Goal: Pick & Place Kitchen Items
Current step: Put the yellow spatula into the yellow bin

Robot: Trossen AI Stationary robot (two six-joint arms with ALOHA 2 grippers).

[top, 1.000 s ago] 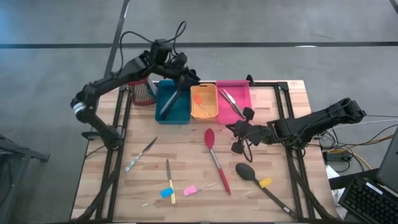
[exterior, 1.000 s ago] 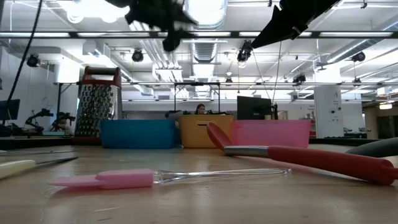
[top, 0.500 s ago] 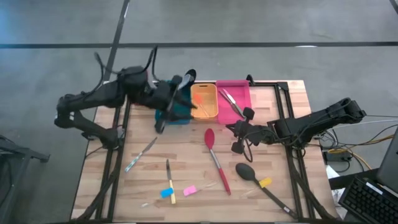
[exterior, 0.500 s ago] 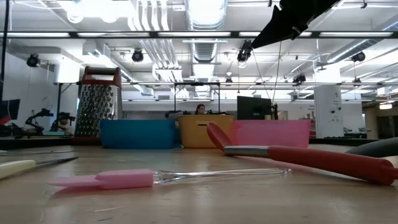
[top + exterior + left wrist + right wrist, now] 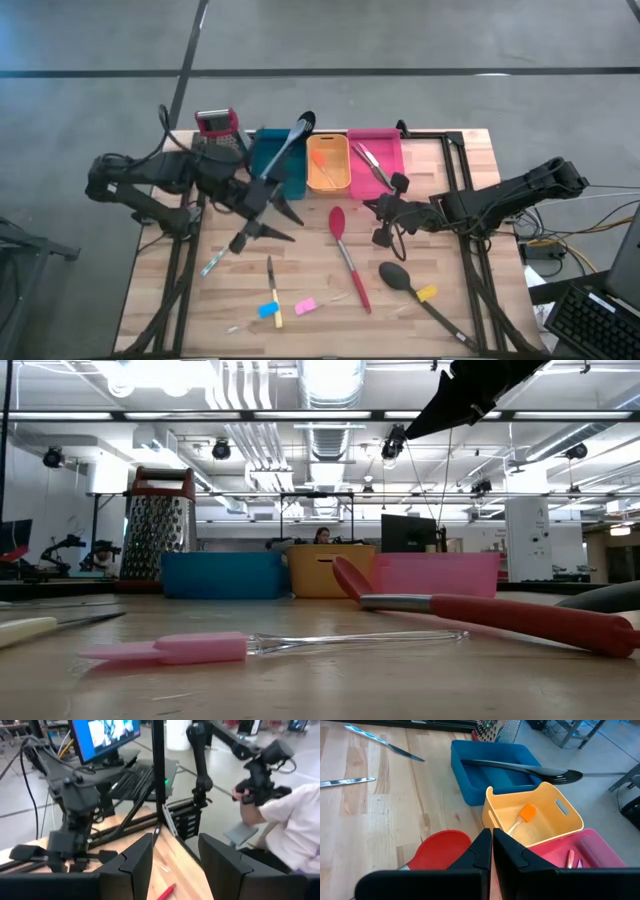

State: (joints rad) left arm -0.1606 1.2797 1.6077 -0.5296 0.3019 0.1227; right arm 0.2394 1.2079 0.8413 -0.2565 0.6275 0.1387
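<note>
Across the far side of the table (image 5: 440, 150) stand three bins in a row: the teal bin (image 5: 277, 165), the orange bin (image 5: 328, 163) and the pink bin (image 5: 374, 162), with the box grater (image 5: 217, 130) left of them. A black slotted spatula (image 5: 285, 148) lies slantwise in the teal bin, its head sticking out past the far rim; a small orange-tipped piece (image 5: 526, 814) rests inside the orange bin, and metal tools (image 5: 370, 166) lie in the pink one, only partly seen. The left gripper (image 5: 272, 216) hangs just near of the teal bin with its fingers (image 5: 137, 860) spread apart and nothing between them. The right gripper (image 5: 385, 215) waits right of centre, fingers (image 5: 482, 851) pressed together, empty, above the head of the red spoon (image 5: 347, 256). Nearer lie a black spoon (image 5: 415, 291) with a yellow piece (image 5: 427, 293) beside its handle, a metal knife (image 5: 227, 247) at the left, a slim tool (image 5: 271, 285) with a blue piece (image 5: 268, 310), and a pink piece (image 5: 305, 305). From table height the right end of the red spoon is cut off, and a person sits far behind the bins, too small to make out.
</note>
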